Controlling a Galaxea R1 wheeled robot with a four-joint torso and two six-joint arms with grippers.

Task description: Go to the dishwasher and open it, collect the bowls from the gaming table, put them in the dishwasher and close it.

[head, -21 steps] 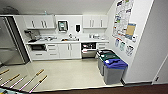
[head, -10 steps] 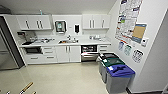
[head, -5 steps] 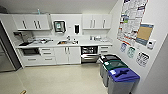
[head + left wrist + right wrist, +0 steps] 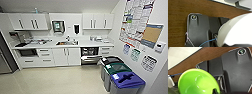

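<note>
Dishwasher (image 4: 90,55) sits under the counter (image 4: 75,45), right of the sink (image 4: 65,43) and behind the bins (image 4: 120,75). Steel door partly dropped, hinged at the bottom, dark racks visible above it; its long axis runs along the cabinet line, front facing me. Right wrist view: bright green bowl (image 4: 198,82), glossy, hollow facing the camera. Left wrist view: white bowl (image 4: 238,31). Cannot tell my fingers' state on either side.
</note>
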